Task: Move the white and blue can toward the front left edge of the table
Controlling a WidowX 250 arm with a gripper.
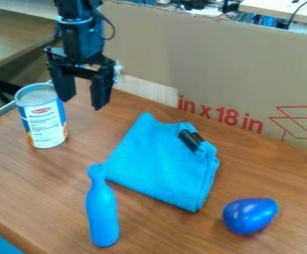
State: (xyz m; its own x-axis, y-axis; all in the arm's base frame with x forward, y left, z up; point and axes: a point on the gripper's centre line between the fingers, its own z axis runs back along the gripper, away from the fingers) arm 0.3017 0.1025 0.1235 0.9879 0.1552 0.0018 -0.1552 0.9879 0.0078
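While the claw (pixel 83 102) hangs with its 2 fingers spread well apart and holds nothing, several things sit below it on a brown wooden table (pixel 176 230). Nearest the camera is a blue bottle-shaped pin (pixel 103 216), its narrow, rounded head pointing toward the far side; whether it stands or lies is hard to tell. Well to the right of it, a darker blue, shiny egg (pixel 249 216) rests on its side, the narrower end turned right. Just beyond the pin, near its head, a bright blue cloth (pixel 159 161) is spread in folded layers over the middle of the table, and 1 small black object (pixel 191 140) sits on its far right part. Farther back, at the left, a can (pixel 46 121) stands upright, with a metal rim and a white and blue label that has some orange near the bottom. The can is the thing nearest the claw, which is above the table just to the right of it; 1 finger overlaps the edge of the rim in view, but whether they touch cannot be told. The black arm (pixel 79 34) comes down from the top edge. Behind it all, a cardboard sheet (pixel 202 64) with red print and line drawings stands along the table's far edge.
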